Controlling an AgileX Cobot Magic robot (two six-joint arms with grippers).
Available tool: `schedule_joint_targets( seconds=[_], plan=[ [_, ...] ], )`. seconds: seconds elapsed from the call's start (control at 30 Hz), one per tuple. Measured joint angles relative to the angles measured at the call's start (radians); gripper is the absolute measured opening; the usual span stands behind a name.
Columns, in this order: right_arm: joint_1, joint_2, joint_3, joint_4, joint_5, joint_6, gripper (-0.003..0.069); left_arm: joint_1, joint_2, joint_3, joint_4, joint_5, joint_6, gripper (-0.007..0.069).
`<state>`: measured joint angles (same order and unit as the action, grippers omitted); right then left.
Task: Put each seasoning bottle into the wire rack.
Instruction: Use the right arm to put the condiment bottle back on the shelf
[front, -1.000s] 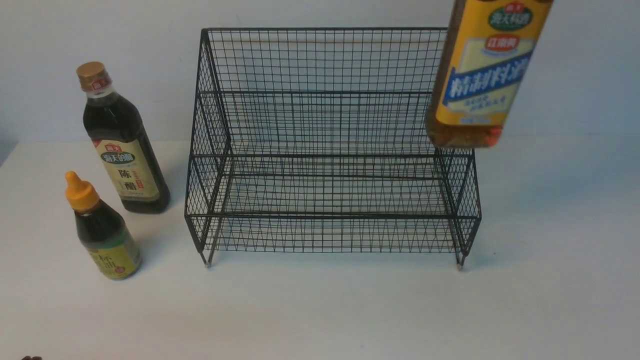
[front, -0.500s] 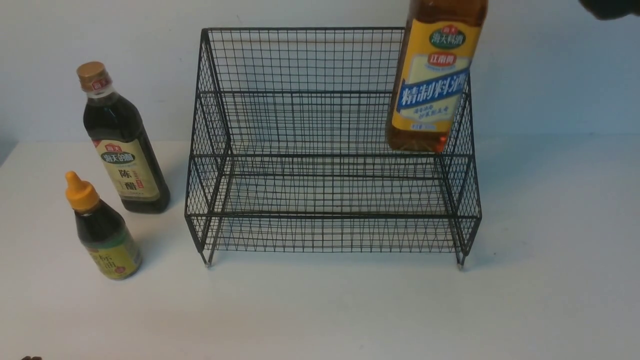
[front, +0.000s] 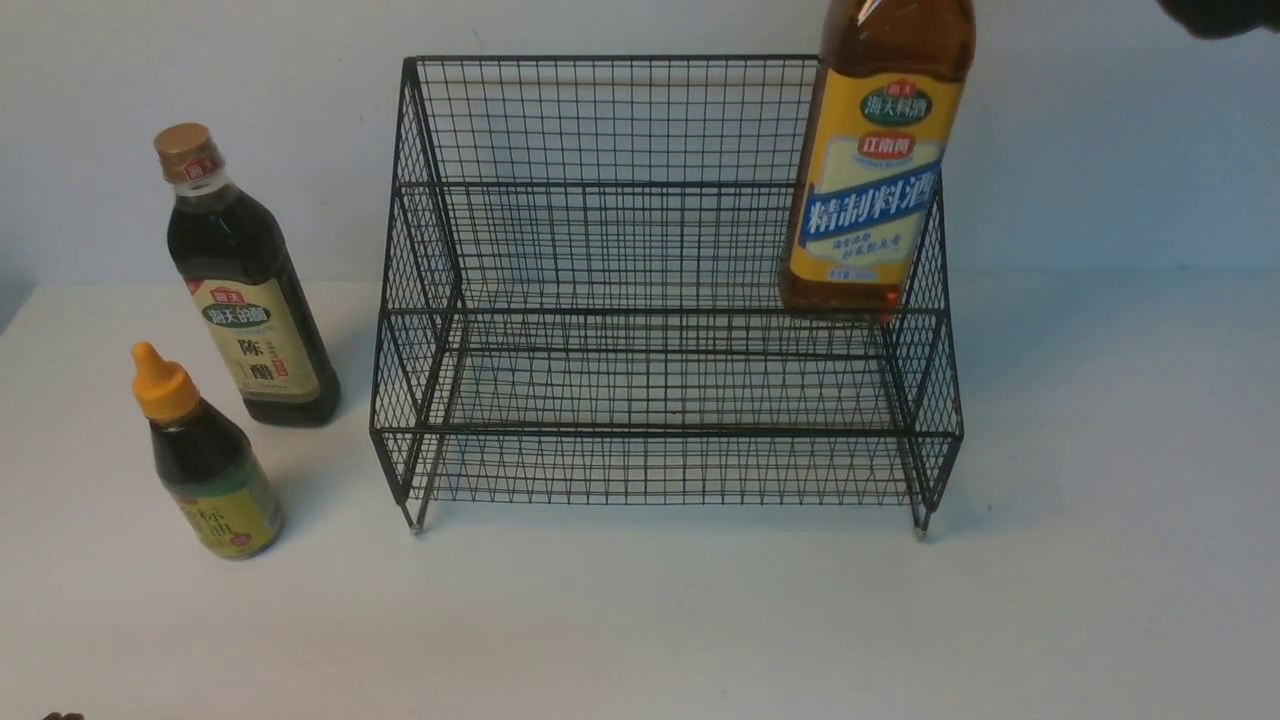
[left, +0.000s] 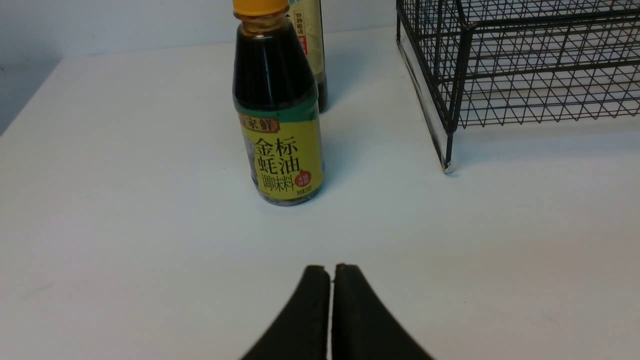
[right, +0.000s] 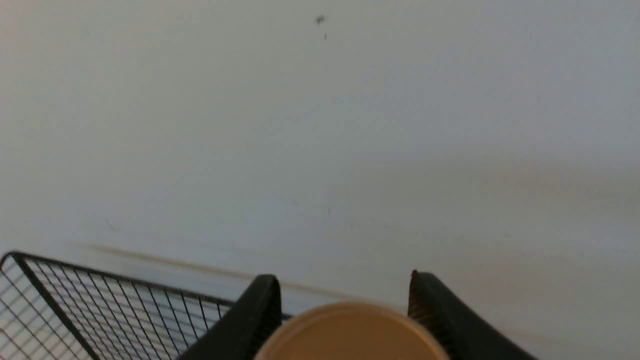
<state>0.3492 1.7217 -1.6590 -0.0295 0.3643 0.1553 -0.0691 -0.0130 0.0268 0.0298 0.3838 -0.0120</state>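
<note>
The black wire rack (front: 660, 430) stands mid-table. My right gripper (right: 344, 280) is shut on the tall amber seasoning bottle (front: 870, 190); its fingers flank the tan cap (right: 350, 332). The bottle hangs upright at the right end of the rack's upper tier, base still above the shelf. A tall dark bottle (front: 245, 300) with a cream label and a small dark bottle (front: 205, 470) with an orange cap stand left of the rack. My left gripper (left: 331, 270) is shut and empty, low over the table in front of the small bottle (left: 280, 125).
A pale wall rises close behind the rack. The white table stretches in front of the rack and to its right. In the left wrist view the rack's near corner foot (left: 446, 167) stands beside the small bottle.
The amber bottle has moved left from beside the rack's right edge to over the upper tier, then come down a little. The left arm and the other bottles have not moved.
</note>
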Motion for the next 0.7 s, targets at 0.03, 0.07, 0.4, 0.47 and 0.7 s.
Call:
schedule_joint_targets(
  seconds=[0.03,0.07,0.4,0.47,0.7],
  plan=[
    [0.001,0.0,0.0,-0.001,0.034,-0.001,0.0309,0.0,0.0,0.0,0.0,0.0,0.0,-0.0005],
    [0.003,0.0,0.0,-0.001,0.056,-0.001,0.0309,0.0,0.0,0.0,0.0,0.0,0.0,-0.0005],
    [0.012,0.032,0.0,0.029,0.255,-0.001,0.0309,0.0,0.0,0.0,0.0,0.0,0.0,-0.0005],
    [0.013,0.042,0.0,0.029,0.269,-0.002,0.0309,0.0,0.0,0.0,0.0,0.0,0.0,-0.0005],
    [0.031,0.065,-0.004,0.029,0.273,-0.014,0.0309,0.0,0.0,0.0,0.0,0.0,0.0,-0.0005]
  ],
)
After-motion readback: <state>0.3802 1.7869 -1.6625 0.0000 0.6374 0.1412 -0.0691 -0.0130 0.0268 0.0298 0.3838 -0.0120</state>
